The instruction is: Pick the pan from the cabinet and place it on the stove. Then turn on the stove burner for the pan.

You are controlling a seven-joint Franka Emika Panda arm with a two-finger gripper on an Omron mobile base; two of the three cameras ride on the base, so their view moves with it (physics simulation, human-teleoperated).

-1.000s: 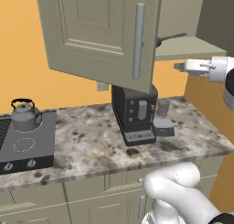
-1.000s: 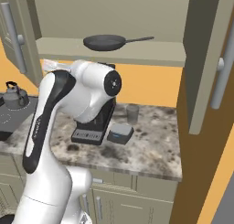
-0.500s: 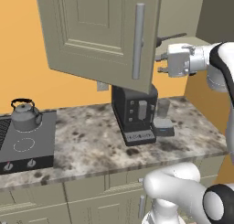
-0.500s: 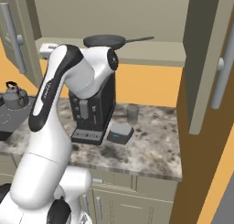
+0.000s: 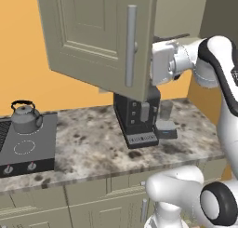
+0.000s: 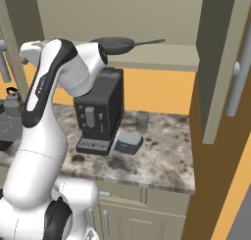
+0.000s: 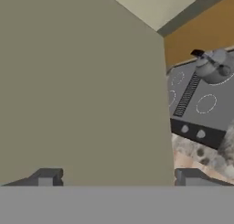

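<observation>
- Dark grey and shallow, the pan (image 6: 113, 44) sits on the shelf of the open cabinet (image 6: 162, 55), its thin handle running along the shelf toward the right-hand door; nothing holds it.
- Judging by this, the first step is in hand: pushing the cabinet door aside, with no grasp made yet.
- In the left base view the gripper (image 5: 157, 68) is at shelf height, just beside the edge of the open door (image 5: 100, 38) and pointing toward it, not at the pan.
- In the hand view its two dark fingers (image 7: 45, 178) stand wide apart with nothing between them; the flat beige door panel (image 7: 77, 90) is close in front.
- Next, the hand probably needs to push the door wider open.
- Below and to the left lies the stove (image 5: 30, 148): a smooth dark slab with thin white rings, a ribbed centre grill and small round knobs on its front.
- A rounded grey kettle (image 5: 25, 117) with a black loop handle stands on one ring.
- On the speckled stone counter (image 5: 88, 148) stands a boxy black coffee machine (image 5: 137, 120).
</observation>
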